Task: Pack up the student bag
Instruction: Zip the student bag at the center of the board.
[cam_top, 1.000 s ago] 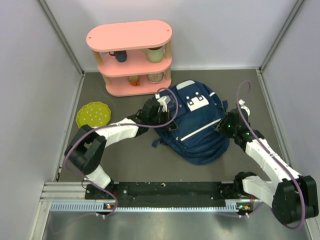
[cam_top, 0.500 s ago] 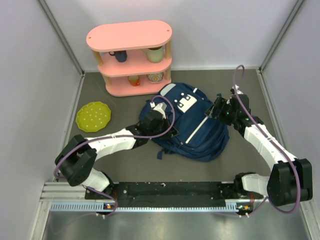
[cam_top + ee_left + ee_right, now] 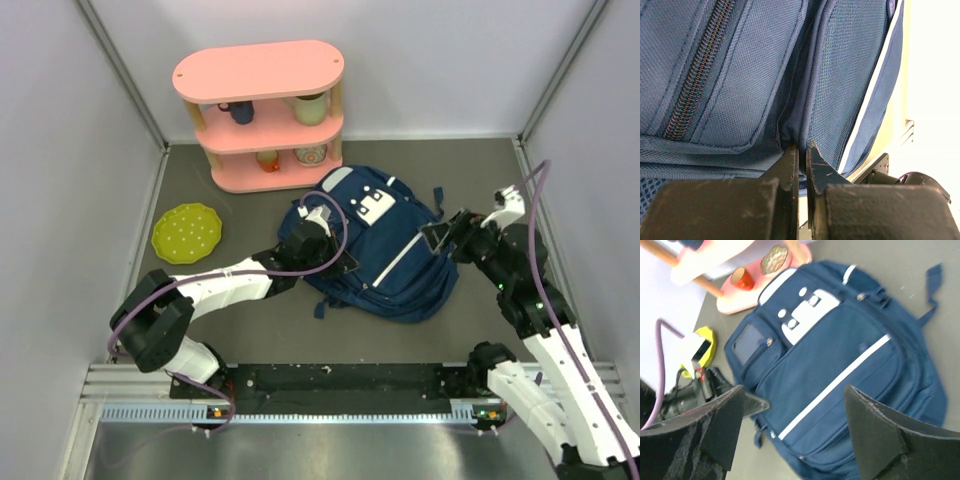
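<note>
The student bag (image 3: 385, 250) lies front-up on the tabletop (image 3: 450, 165). My left jaws are pinched on a fabric fold at its left edge, I judge to anchor it. My right jaws stand wide apart and hold nothing, off the bag's right side. The pink shelf (image 3: 262, 115) is just behind the bag and the green plate (image 3: 187, 232) is away to the left; neither blocks me.
</note>
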